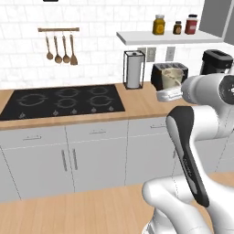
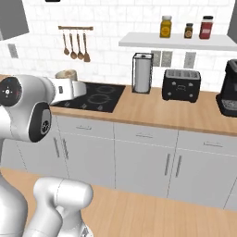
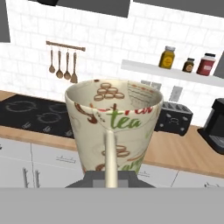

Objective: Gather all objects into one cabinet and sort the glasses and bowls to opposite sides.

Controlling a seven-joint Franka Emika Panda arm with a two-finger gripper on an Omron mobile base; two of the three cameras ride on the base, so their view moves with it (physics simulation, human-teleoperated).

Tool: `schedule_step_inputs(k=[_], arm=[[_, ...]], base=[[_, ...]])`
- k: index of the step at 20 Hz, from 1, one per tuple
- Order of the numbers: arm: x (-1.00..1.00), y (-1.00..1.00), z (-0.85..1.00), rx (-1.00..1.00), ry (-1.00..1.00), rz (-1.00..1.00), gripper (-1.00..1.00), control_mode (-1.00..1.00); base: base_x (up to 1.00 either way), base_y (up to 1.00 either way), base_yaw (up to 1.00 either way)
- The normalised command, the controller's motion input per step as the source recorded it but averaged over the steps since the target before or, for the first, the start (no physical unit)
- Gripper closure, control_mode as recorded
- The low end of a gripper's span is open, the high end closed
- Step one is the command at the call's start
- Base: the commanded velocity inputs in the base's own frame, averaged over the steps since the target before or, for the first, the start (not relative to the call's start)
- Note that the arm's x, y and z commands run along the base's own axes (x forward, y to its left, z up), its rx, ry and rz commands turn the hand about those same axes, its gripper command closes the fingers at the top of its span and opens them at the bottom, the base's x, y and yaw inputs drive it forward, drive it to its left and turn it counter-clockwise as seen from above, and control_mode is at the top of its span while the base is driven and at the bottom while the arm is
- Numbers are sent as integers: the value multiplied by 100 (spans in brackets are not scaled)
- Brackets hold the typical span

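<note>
Cup [image 3: 114,131], beige, printed "tea": centre of the hand view, upright, clear of the counter [image 3: 183,151], carried level for the cabinet; gripper [image 3: 110,177] clamped on its handle

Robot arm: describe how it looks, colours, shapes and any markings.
The arm has glossy white rounded tubular links with dark grey to black joint sections. A round dark cap with a small centre dot closes one joint end. A long dark panel runs along one link. No loose cables show. The hand is white.
</note>
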Motion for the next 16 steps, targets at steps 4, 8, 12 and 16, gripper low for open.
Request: schedule_step_inputs(k=[4, 8, 12, 16], arm=[[0, 0, 0, 0, 0, 0, 100, 100], [0, 0, 0, 0, 0, 0, 100, 100], [0, 0, 0, 0, 0, 0, 100, 100], [0, 0, 0, 0, 0, 0, 100, 100]], base=[[-7, -100, 3], [-12, -100, 3], [11, -90, 7], [100, -77, 15]])
